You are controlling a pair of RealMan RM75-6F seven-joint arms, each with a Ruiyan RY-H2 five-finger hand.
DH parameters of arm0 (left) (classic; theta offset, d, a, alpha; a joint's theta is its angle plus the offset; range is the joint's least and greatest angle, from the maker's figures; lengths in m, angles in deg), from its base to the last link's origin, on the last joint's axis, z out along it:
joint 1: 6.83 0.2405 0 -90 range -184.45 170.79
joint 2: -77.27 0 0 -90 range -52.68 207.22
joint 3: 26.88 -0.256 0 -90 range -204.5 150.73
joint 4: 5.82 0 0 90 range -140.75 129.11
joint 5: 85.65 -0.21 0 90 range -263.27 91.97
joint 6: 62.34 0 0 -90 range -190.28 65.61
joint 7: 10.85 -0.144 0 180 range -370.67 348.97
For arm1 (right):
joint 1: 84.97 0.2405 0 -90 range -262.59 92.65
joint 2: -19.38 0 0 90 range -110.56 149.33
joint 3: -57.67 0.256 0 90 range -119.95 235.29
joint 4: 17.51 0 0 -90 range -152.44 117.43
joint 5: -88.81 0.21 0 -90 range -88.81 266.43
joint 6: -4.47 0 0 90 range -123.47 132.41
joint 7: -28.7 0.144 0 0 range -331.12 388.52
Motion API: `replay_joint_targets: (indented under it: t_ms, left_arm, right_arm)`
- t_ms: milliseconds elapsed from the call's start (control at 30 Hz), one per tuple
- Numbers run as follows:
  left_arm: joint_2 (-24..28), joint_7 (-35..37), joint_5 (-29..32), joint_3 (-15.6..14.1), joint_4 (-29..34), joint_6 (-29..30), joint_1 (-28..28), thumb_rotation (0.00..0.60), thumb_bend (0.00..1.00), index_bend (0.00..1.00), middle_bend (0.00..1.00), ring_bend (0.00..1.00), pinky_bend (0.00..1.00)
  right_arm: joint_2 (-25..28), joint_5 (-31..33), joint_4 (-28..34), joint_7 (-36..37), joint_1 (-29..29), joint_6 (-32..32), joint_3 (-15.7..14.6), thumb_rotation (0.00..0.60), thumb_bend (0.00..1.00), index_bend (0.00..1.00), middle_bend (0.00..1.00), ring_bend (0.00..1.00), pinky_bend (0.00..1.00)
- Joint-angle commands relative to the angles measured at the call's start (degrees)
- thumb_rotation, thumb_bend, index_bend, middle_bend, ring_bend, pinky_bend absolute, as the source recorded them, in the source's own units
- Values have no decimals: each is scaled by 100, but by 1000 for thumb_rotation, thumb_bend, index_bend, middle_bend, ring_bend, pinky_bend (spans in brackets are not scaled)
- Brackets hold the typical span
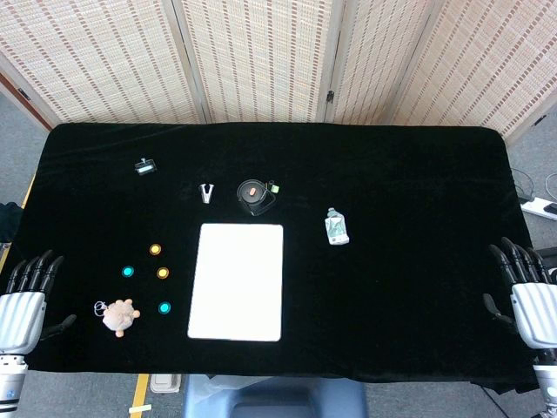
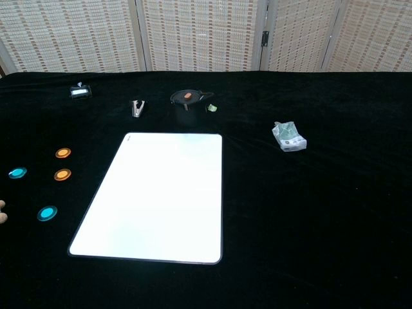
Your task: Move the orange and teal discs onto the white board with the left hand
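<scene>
Lying untouched left of the white board (image 1: pixel 236 281), orange discs (image 1: pixel 156 249) and teal discs (image 1: pixel 164 307) are being awaited by the left robot hand (image 1: pixel 24 300), empty, fingers apart.

Four discs (image 1: pixel 159 261) left of the board (image 1: pixel 237 281), toy (image 1: pixel 119 316) before them, pouch (image 1: pixel 337 228) right.

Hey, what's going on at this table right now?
Nothing is being handled yet. The left hand and right hand hover open over the table's near corners. Two orange discs and two teal discs lie on the black cloth, left of the white board, which is bare. A small plush toy sits near the left hand.
</scene>
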Motion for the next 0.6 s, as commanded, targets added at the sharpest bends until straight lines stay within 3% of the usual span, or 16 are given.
replay_joint_targets:
  t_ms: [33,400,600]
  left_arm:
    - [-13,8,-10,-3,-9,-8,-8,600,186,80,13,1,0]
    - [-77,189,-134,9,-36,29,-50,600,190,94,26,17,0]
    - [-53,307,-296,92,-28,-74,-249,600,194,151,54,45,0]
  right_arm:
    - [19,-9,5,16,-22,60,17,600,426,0,0,9,0]
    - [40,-43,18,34,-75,136,4,600,426,0,0,12,0]
    - [55,-44,3,57,-89,157,11,600,426,0,0,15,0]
